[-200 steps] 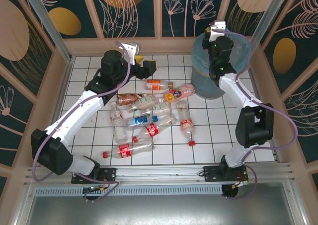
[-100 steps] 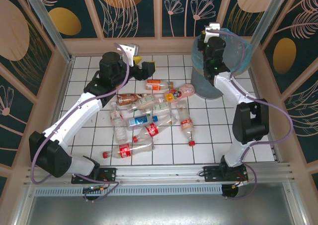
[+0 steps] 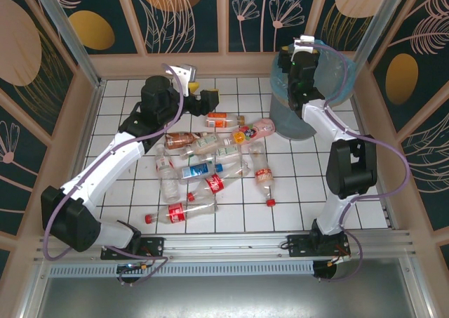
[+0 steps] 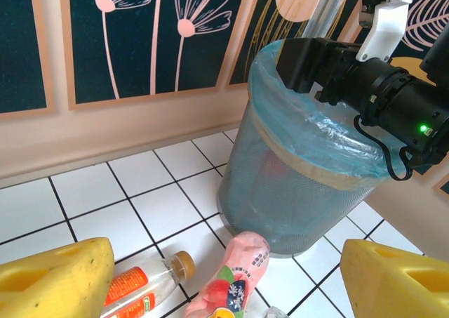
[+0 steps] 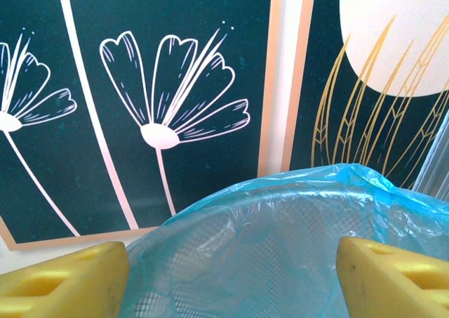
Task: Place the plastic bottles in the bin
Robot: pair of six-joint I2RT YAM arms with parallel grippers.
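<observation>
- The plastic bottles (image 3: 207, 160) are heaped in the middle of the table (image 3: 123, 97) in the top view, with the bin (image 3: 287, 118) at their 2 o'clock.
- They look empty to me: light, thin-walled, slick and round, so they'd probably roll or squirt out. I'd pinch across the labelled belly, not the cap.
- The left gripper (image 3: 203, 90) hovers at the heap's 12 o'clock, jaws spread wide with nothing in them.
- The right gripper (image 5: 228, 276) hangs over the bin's rim, fingers far apart and empty.
- The left wrist view makes one thing clearer: the pink bottle (image 4: 235, 279) lies at the bin's 7 o'clock foot, with an orange-labelled bottle (image 4: 137, 293) at its 9 o'clock. The top view gives the whole layout.
</observation>
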